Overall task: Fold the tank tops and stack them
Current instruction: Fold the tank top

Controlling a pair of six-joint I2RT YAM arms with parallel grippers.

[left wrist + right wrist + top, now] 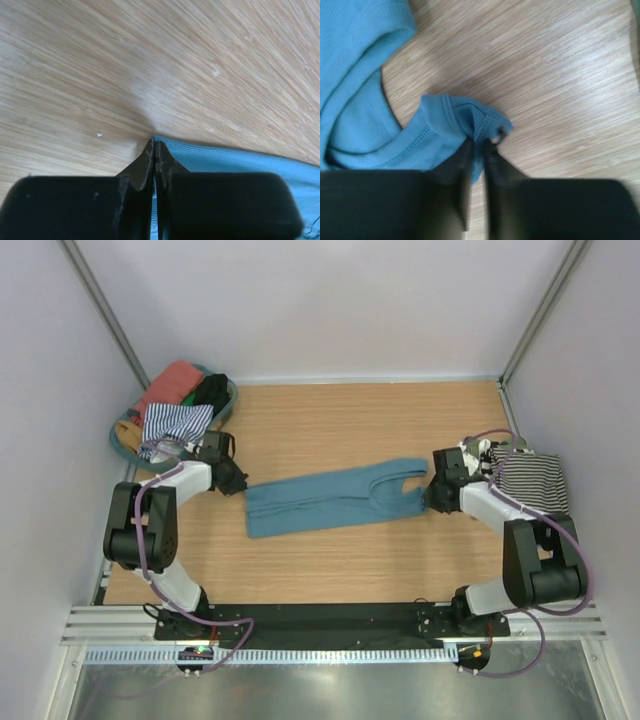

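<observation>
Teal tank top (330,498) on wooden table (350,420)

The right pincer (479,146) pinches the teal tank top (360,45) by its strap on the table (560,75).

Light wood tabletop (330,570); white walls (340,300); aluminium corner posts (105,320).

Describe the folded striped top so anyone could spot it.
Look at the wooden table, then its right edge beside the right arm. The striped tank top lies folded there, stacked with other garments; the other striped one is bunched in the basket far left.
</observation>
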